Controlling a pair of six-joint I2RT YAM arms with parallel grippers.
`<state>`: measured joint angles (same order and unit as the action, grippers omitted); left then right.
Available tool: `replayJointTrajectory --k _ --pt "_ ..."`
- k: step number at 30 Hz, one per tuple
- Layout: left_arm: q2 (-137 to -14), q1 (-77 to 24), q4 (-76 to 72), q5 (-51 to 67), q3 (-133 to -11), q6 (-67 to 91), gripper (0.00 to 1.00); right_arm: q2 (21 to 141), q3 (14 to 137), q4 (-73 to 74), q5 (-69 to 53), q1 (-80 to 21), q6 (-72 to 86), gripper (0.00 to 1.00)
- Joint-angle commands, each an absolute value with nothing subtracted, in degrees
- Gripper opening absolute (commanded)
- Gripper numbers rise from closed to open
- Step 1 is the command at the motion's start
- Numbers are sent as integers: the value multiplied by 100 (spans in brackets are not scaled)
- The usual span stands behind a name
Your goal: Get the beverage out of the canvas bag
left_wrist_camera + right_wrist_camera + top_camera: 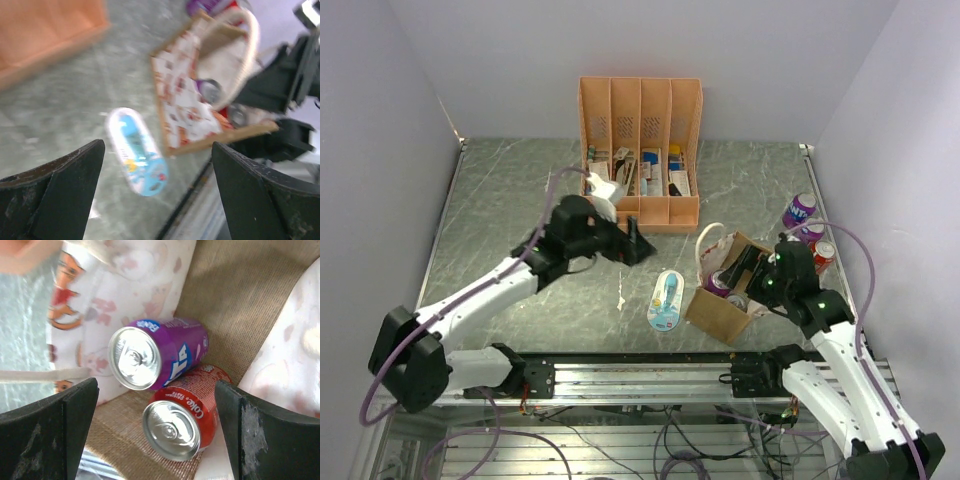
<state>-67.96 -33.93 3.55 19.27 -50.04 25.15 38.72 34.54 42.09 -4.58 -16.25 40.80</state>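
**Right wrist view: two cans standing in the bag**

Framed between the wide-open right jaws, down in the mouth of the bag (pixel 235 295): a purple can (pixel 165 352) and a red Coke can (pixel 182 415). Both upright on the burlap floor, touching, silver tops toward the lens. Nothing held in the right jaws, poised just over the opening.

Bag at the right front of the counter (pixel 510 200), mouth open, a cream handle (pixel 704 240) looped up, printed white face turned toward the left arm (pixel 490 290). Right arm (pixel 825 330) bent in over it from the right.

Just left of the bag, flat on the counter: an oval blue-and-white pack (pixel 137 152). Behind the bag, by the right edge: three loose cans (pixel 801 209), upright.

Against the back wall: an orange organizer (pixel 640 110), four slots, small packs inside, too small to name.

Left jaws spread wide and empty, above the counter between organizer and bag; left wrist view blurred.

Counter of dark grey-green stone pattern. Pale walls on three sides. Metal rail (pixel 640 365) along the near edge.
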Motion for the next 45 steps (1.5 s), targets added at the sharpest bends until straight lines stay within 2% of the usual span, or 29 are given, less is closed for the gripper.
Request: replayJointTrajectory --k 1,4,8,16,23,25,28,39,45 --pt "-7229 -4609 -1246 1654 -4864 3714 98 3492 3982 4510 395 -1661 4513 100" --pt "-7760 -5328 -1509 1086 -5064 3991 98 3400 4105 4551 711 -1661 4531 100" --pt "-8462 -5917 -1138 154 -5591 4109 98 3413 4182 4615 832 -1656 4536 100" --pt "-9216 -6205 -1002 -590 -5880 4569 98 3318 3992 4460 690 -1661 4442 100" --pt "-9426 -6326 -1471 -416 -5704 4623 99 3554 3961 4508 662 -1661 4387 100" --pt "-9415 -6381 -1746 -212 -5482 4578 94 3602 3934 4530 679 -1661 4401 100" --pt "-9326 -6423 -2115 95 -5089 4579 92 3692 3895 4588 595 -1661 4315 100" --pt "-9209 -6583 -2592 721 -4451 4410 94 4070 3517 4068 -844 -1661 3753 100" --pt "-9538 -6585 -2766 835 -4287 4602 90 4326 3439 3939 -835 -1663 3805 100"
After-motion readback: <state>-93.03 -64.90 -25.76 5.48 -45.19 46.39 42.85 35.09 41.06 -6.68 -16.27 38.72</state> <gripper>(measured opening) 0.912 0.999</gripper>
